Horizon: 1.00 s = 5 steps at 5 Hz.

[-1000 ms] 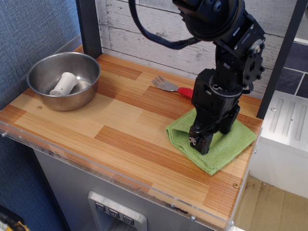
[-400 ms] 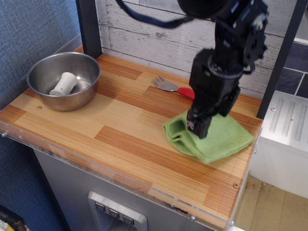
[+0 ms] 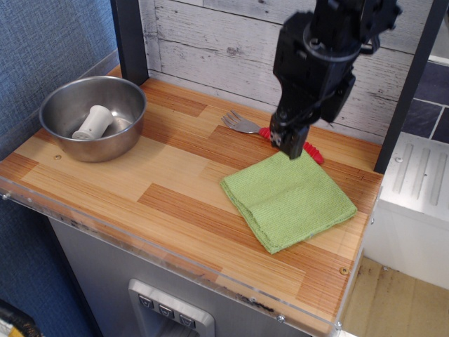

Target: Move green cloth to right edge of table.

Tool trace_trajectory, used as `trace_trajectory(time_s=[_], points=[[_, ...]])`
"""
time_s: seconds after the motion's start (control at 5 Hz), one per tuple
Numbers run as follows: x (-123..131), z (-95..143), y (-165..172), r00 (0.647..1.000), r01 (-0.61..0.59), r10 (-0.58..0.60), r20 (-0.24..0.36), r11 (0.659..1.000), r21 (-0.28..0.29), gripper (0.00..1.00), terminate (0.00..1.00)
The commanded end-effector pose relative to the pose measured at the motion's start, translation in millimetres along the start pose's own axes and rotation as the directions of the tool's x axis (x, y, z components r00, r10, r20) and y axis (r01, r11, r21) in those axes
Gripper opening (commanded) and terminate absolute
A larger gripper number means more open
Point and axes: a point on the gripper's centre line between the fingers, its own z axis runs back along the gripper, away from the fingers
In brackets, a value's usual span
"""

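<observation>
The green cloth (image 3: 289, 200) lies flat and folded on the right part of the striped wood table (image 3: 168, 179), its right corner close to the table's right edge. My gripper (image 3: 291, 145) hangs in the air just above the cloth's far corner. It is clear of the cloth and holds nothing. Its dark fingers point down and stand only slightly apart.
A steel bowl (image 3: 70, 137) with a white object (image 3: 95, 121) in it stands at the far left. A fork (image 3: 240, 124) with a red handle (image 3: 313, 152) lies behind the cloth, partly hidden by the gripper. Black posts stand at the back left (image 3: 130, 38) and at the right (image 3: 409, 91).
The gripper was down on the cloth, lifted it bunched up, then let go and rose toward the back. The cloth now lies flat, shifted slightly left.
</observation>
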Motion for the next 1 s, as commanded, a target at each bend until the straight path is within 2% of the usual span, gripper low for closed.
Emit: trace_trajectory(time_s=[0.0,0.6,0.8], points=[[2.3,38.4,-10.3,0.999,-0.030,0.032,0.017,0.993,-0.117,1.00,0.00],[2.3,38.4,-10.3,0.999,-0.030,0.032,0.017,0.993,-0.117,1.00,0.00],[2.3,38.4,-10.3,0.999,-0.030,0.032,0.017,0.993,-0.117,1.00,1.00]])
